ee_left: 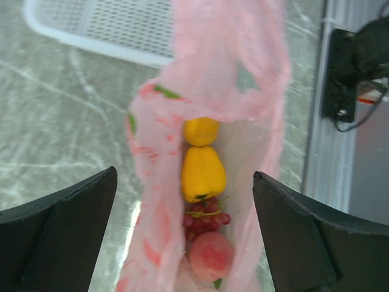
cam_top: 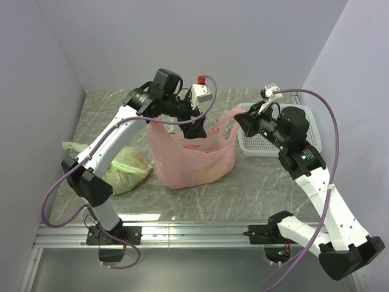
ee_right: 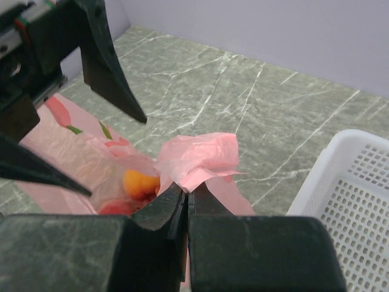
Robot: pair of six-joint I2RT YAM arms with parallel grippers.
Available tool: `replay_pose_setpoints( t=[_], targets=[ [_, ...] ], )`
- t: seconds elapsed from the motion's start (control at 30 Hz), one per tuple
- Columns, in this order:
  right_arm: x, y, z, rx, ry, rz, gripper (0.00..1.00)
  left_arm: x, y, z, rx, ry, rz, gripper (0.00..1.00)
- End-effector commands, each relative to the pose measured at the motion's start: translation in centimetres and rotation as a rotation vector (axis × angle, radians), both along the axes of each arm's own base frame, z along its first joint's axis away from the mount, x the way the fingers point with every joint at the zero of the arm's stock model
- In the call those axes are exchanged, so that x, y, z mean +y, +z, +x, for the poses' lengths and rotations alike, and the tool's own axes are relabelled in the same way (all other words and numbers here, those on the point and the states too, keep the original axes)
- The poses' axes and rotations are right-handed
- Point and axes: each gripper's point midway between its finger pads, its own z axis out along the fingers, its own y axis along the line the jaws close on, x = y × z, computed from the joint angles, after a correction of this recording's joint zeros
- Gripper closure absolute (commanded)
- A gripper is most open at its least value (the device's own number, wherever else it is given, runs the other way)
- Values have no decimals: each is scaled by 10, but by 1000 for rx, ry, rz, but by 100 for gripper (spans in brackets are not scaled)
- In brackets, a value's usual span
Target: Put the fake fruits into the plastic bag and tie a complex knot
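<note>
Both arms were bolted to the metal rail (cam_top: 194, 234) at the near edge, elbows up, bending in over the middle of the table (cam_top: 255, 188), which had a grey-green marble look with white veins. The plastic bag (cam_top: 188, 161) sat slumped mid-table. The left gripper (cam_top: 193, 126) hung pointing down over its mouth, jaws spread as wide as they'd go and gripping nothing. Through the opening we could see the fake fruits (ee_left: 203, 173) lined up inside: two yellow ones, a dark red grape bunch and a peach. The right gripper (ee_right: 182, 193) reached in from the right, pinched tight on a bunched-up bit of the bag's top edge. Left of the bag lay a pale green bag (cam_top: 127, 165), and to the far right was a white perforated basket (cam_top: 270, 145). Pale lavender walls (cam_top: 182, 36) stood behind it all.
</note>
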Motion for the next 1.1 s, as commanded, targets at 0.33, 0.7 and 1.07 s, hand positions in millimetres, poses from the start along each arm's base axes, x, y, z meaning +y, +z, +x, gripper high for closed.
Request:
replay_pose_setpoints(
  t=[0.33, 0.7, 1.07],
  targets=[
    [-6, 17, 5, -90, -36, -2, 100, -6, -20, 5, 163, -96, 25, 1],
    [-8, 12, 31, -132, -92, -22, 100, -8, -32, -40, 348, -230, -14, 1],
    [-11, 24, 51, -154, -171, 30, 100, -13, -51, -42, 323, -196, 23, 1]
  ],
)
